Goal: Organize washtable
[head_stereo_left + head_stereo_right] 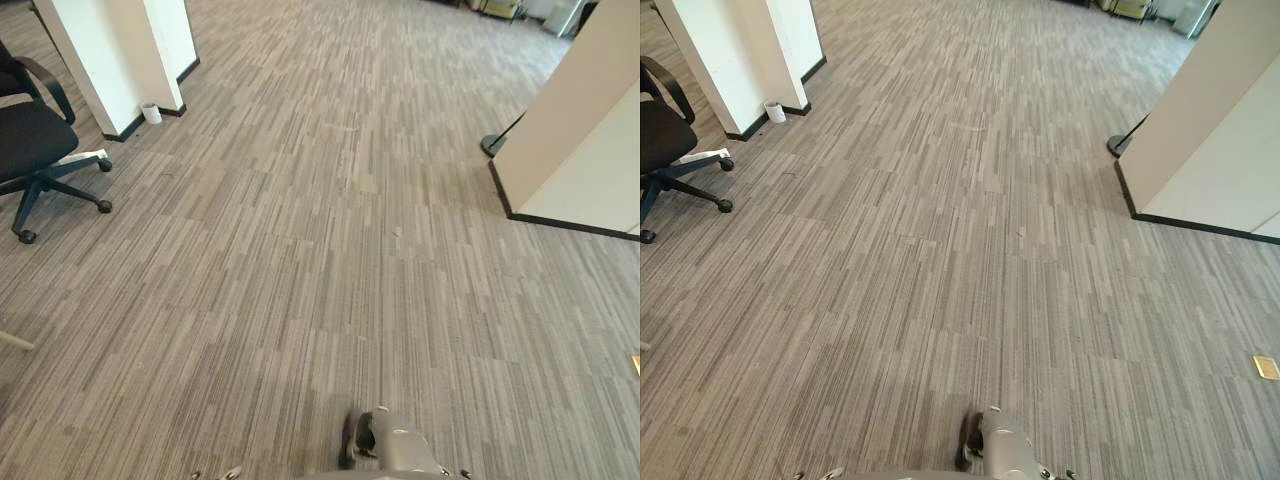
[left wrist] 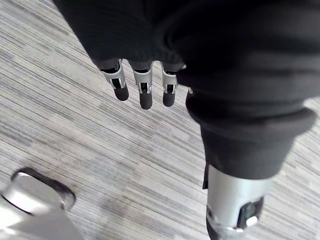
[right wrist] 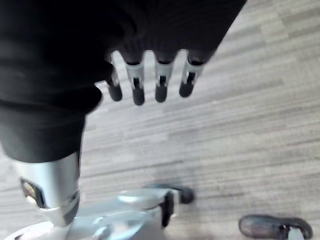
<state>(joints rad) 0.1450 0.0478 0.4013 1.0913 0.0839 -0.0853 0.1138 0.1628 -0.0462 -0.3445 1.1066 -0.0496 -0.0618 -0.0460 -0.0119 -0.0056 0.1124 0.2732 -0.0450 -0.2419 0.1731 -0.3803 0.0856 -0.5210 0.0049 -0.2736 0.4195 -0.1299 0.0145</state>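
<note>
My left hand [image 2: 144,85] hangs over striped grey carpet [image 2: 75,135], its fingers [image 2: 145,97] straight and relaxed and holding nothing. My right hand [image 3: 150,80] hangs the same way over the carpet, fingers [image 3: 161,90] straight and apart, with nothing in it. The eye views look down on an open stretch of carpet floor [image 1: 330,250].
A black office chair [image 1: 35,150] stands at the left, near a white pillar [image 1: 110,50] with a small white cup [image 1: 151,113] at its foot. A beige partition [image 1: 580,130] juts in at the right, with a black stand base [image 1: 493,145] beside it. A small yellow object [image 1: 1266,366] lies on the floor at the right.
</note>
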